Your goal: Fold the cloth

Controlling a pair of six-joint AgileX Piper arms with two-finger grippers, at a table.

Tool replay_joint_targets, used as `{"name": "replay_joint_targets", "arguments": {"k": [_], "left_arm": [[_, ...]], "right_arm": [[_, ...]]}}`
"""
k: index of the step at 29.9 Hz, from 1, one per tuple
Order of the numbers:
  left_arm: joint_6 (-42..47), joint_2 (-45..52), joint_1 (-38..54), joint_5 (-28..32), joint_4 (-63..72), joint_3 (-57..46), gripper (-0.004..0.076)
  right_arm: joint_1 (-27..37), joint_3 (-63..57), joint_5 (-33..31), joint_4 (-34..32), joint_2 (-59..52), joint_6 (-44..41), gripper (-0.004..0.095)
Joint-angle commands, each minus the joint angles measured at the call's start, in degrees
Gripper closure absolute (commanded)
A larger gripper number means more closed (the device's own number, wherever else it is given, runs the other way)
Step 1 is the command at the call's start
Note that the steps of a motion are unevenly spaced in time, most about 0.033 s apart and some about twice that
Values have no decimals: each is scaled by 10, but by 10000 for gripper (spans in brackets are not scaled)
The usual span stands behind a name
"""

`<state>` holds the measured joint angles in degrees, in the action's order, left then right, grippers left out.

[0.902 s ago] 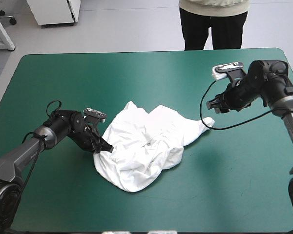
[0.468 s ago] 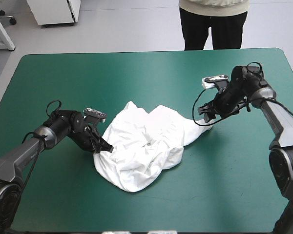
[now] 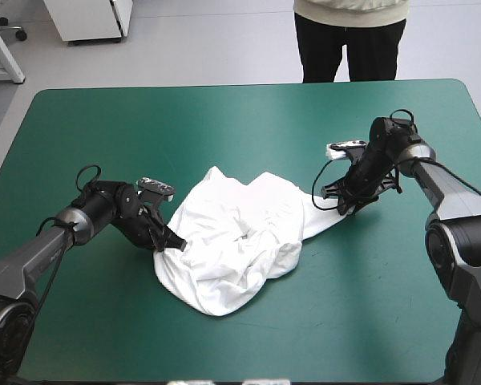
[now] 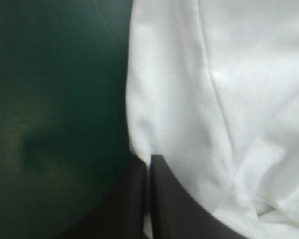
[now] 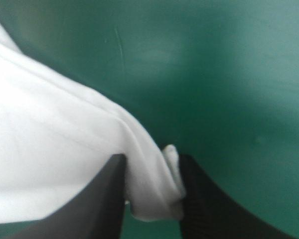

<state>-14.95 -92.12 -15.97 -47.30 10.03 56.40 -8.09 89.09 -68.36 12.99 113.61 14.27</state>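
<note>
The white T-shirt [image 3: 232,241] lies crumpled in the middle of the teal-green table, with one narrow corner reaching toward the right. My left gripper [image 3: 164,245] sits low at the shirt's left edge, shut on the T-shirt; in the left wrist view the fingers meet [image 4: 148,162] with the cloth's [image 4: 214,99] edge pinched between them. My right gripper [image 3: 342,207] is down at the shirt's right corner. In the right wrist view its fingers stand apart [image 5: 152,158], open, with the T-shirt's [image 5: 50,159] bunched tip lying between them.
Bare teal-green cover [image 3: 369,305] surrounds the shirt on all sides, widest toward the front right and along the far edge.
My right arm has swung down and to the left, from above the table to the shirt's right corner. The left gripper and the shirt have stayed put.
</note>
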Motion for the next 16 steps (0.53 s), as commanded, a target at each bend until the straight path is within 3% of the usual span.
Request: {"name": "replay_joint_targets", "arguments": {"k": [1,9,16], "left_arm": [[1,-1,-6,40,34,1,733],[3,40,-5,54,16,8,733],[7,125,14,30,-8,102,733]], "right_arm": [[0,9,-21,54,-17,37,917],[0,11,0,81,-42,46,907],[0,44,25,71,-136,46,907]]}}
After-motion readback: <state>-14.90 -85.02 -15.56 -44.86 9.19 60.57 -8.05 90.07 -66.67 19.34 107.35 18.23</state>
